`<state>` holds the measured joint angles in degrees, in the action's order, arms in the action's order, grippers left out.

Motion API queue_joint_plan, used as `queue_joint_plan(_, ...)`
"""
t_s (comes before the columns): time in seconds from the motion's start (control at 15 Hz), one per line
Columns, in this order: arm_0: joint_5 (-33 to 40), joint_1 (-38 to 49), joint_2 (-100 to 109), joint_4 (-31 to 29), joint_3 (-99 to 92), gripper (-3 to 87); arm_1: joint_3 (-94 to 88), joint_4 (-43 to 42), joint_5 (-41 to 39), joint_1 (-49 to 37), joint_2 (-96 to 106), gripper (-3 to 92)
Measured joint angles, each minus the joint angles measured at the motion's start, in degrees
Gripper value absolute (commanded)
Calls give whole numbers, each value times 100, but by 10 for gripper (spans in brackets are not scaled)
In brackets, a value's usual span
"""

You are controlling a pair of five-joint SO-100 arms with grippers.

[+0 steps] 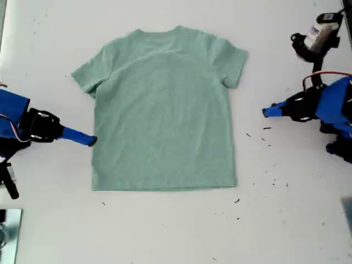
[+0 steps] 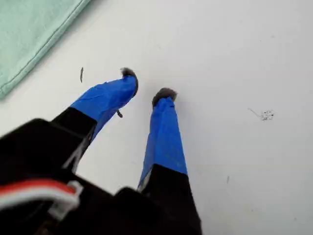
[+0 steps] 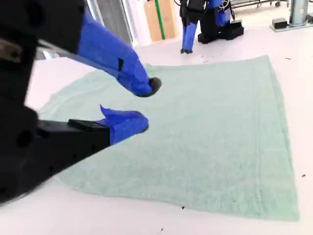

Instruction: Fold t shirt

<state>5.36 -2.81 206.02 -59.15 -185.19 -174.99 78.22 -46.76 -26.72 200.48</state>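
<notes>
The mint-green t shirt lies spread flat on the white table, neck toward the far edge, both sleeves out. My second gripper reaches in from the exterior view's left, its tips at the shirt's side edge. In the second wrist view it is open, its blue fingers just above the t shirt. My first gripper hovers over bare table at the exterior view's right, apart from the shirt. It is open and empty, with only a corner of the t shirt showing.
Small black specks dot the table near the shirt's hem side. A black-and-white device stands at the exterior view's top right. A metallic object sits at that view's bottom left. White table surrounds the shirt.
</notes>
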Motion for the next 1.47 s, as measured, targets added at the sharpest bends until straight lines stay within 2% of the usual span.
queue_joint_plan(0.07,-62,18,0,0,0,-2,0,0,26,9,0,25)
queue_joint_plan(0.13,-264,176,0,-18,0,-2,0,0,686,176,0,25)
queue_joint_plan(0.27,-299,123,0,-35,0,-2,0,0,3287,202,0,24)
queue_joint_plan(0.33,-299,123,0,-35,0,-2,0,0,3700,255,0,24)
queue_joint_plan(0.47,-299,123,0,-35,0,-2,0,0,3419,334,0,24)
queue_joint_plan(0.73,-299,141,0,-35,0,-2,9,35,3410,308,9,23)
queue_joint_plan(0.8,-299,141,0,-35,-9,-2,62,35,3472,615,9,23)
queue_joint_plan(1.0,-299,141,0,-35,-9,-2,1187,-70,3208,659,-976,23)
queue_joint_plan(1.27,-299,141,0,-35,-9,-2,4518,-9,1160,-615,-4649,23)
queue_joint_plan(1.47,-299,141,0,-35,-9,-2,6996,396,-88,-1503,-7014,23)
